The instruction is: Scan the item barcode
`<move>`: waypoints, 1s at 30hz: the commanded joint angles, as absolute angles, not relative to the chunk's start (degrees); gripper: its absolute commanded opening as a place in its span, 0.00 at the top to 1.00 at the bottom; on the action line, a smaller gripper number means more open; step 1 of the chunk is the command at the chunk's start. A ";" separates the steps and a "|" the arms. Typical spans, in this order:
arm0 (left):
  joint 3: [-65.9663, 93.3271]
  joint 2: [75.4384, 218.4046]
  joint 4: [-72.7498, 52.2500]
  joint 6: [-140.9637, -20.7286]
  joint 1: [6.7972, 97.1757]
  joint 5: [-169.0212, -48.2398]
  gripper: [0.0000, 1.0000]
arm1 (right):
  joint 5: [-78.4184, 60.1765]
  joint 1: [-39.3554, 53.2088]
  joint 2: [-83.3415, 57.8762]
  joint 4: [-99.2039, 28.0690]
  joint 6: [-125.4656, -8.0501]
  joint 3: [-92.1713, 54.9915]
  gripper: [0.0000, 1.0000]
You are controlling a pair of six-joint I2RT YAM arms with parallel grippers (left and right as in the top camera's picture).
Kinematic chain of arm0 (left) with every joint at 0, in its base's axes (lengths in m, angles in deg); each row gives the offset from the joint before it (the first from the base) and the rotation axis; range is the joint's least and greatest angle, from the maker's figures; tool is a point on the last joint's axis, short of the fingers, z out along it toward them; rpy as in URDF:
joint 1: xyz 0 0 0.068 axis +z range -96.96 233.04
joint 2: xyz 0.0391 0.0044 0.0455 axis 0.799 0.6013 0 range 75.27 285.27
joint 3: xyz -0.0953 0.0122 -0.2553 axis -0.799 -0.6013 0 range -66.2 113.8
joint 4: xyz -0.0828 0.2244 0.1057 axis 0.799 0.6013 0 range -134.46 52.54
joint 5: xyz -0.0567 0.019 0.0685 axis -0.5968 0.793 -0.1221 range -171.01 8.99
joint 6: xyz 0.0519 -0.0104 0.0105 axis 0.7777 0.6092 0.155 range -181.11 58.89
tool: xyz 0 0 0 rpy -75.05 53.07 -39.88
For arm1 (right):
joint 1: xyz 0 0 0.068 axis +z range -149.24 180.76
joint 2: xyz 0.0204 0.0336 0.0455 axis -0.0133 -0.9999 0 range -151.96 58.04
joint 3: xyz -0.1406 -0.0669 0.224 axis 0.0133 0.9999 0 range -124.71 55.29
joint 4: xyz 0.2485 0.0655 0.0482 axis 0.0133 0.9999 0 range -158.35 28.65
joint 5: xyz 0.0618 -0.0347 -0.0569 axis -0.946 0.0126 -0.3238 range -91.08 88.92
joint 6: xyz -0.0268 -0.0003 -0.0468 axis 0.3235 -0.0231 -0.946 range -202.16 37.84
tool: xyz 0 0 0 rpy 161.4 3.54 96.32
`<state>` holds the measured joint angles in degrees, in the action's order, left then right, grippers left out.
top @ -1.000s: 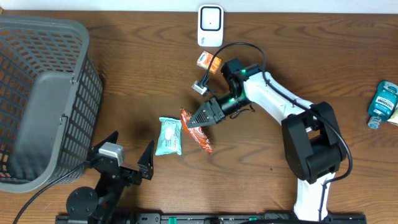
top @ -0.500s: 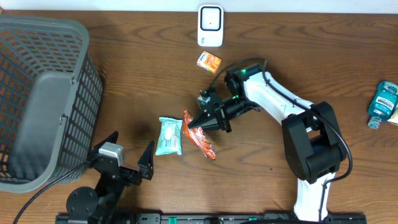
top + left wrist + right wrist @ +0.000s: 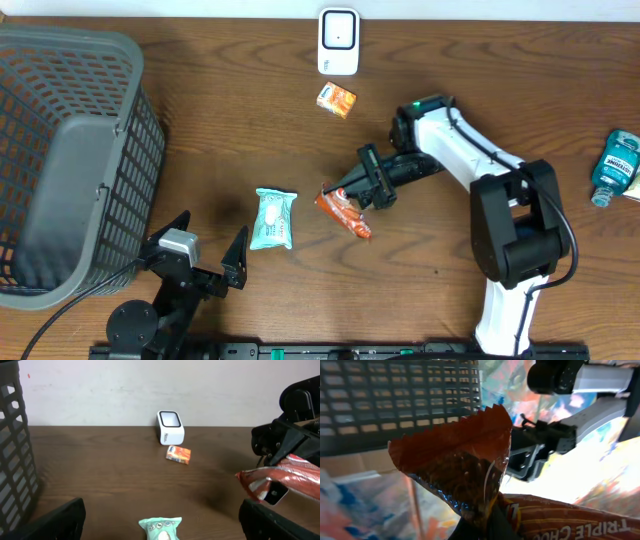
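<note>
The white scanner (image 3: pixel 339 41) stands at the table's far edge, also seen in the left wrist view (image 3: pixel 170 427). My right gripper (image 3: pixel 347 196) is shut on an orange-red snack packet (image 3: pixel 346 213), which it holds above the table near the middle and which hangs tilted. In the right wrist view the packet's crimped end (image 3: pixel 465 460) sticks up from the shut fingers (image 3: pixel 485 522). The left wrist view has the packet (image 3: pixel 285 480) at its right edge. My left gripper (image 3: pixel 205 252) stands open at the front left and holds nothing.
A teal packet (image 3: pixel 272 218) lies in front of the left gripper. A small orange box (image 3: pixel 337 99) lies just in front of the scanner. A grey basket (image 3: pixel 70 160) fills the left side. A blue bottle (image 3: pixel 614 166) lies at the far right.
The right gripper has carried the snack packet to the right, away from the teal packet, and turned it. The left arm has not moved.
</note>
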<state>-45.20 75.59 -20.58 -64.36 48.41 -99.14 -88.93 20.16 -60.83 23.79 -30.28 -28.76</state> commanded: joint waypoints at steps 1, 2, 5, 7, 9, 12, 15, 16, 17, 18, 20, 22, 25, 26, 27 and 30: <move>-45.25 75.44 -20.66 -65.08 48.19 -99.87 0.02 | -90.57 16.66 -60.46 23.96 -22.08 -29.44 0.99; -45.25 75.44 -20.66 -65.08 48.19 -99.87 0.02 | -90.57 15.94 -60.46 23.96 -21.14 -29.44 0.99; -45.25 75.44 -20.66 -65.08 48.19 -99.87 0.02 | -90.53 12.90 -60.48 21.56 -14.21 -29.44 0.99; -45.25 75.44 -20.66 -65.08 48.19 -99.87 0.02 | -90.51 10.85 -60.48 17.42 -12.79 -29.44 0.98; -45.25 75.44 -20.66 -65.08 48.19 -99.87 0.02 | -88.63 9.98 -60.48 14.76 -16.01 -29.44 0.99; -45.25 75.44 -20.66 -65.08 48.19 -99.87 0.02 | -78.42 9.82 -60.48 8.38 -30.23 -29.44 0.99; -45.25 75.44 -20.66 -65.08 48.19 -99.87 0.02 | -62.81 10.11 -60.48 -8.21 -40.07 -29.44 0.99; -45.25 75.44 -20.66 -65.08 48.19 -99.87 0.02 | -59.71 10.46 -60.48 -12.67 -44.11 -29.44 0.99; -45.25 75.44 -20.66 -65.08 48.19 -99.87 0.02 | -56.74 10.94 -60.48 -16.21 -48.46 -29.44 0.99; -45.25 75.44 -20.66 -65.08 48.19 -99.87 0.02 | -52.41 11.68 -60.48 -19.43 -53.84 -29.44 0.97; -45.25 75.44 -20.66 -65.08 48.19 -99.87 0.02 | -46.51 13.10 -60.48 -21.72 -59.13 -29.44 0.94; -45.25 75.44 -20.66 -65.08 48.19 -99.87 0.02 | -43.64 14.41 -60.48 -23.75 -62.26 -29.44 0.78; -45.25 75.44 -20.66 -65.08 48.19 -99.87 0.02 | -42.73 15.79 -60.48 -27.97 -69.51 -29.49 0.43; -45.25 75.44 -20.66 -65.08 48.19 -99.87 0.02 | -41.37 16.03 -60.48 -28.85 -69.56 -29.53 0.38; -45.25 75.44 -20.66 -65.08 48.19 -99.87 0.02 | -39.45 16.29 -60.46 -29.37 -69.58 -29.88 0.31; -45.25 75.44 -20.66 -65.08 48.19 -99.87 0.02 | -32.89 17.60 -60.09 -26.97 -73.51 -32.55 0.33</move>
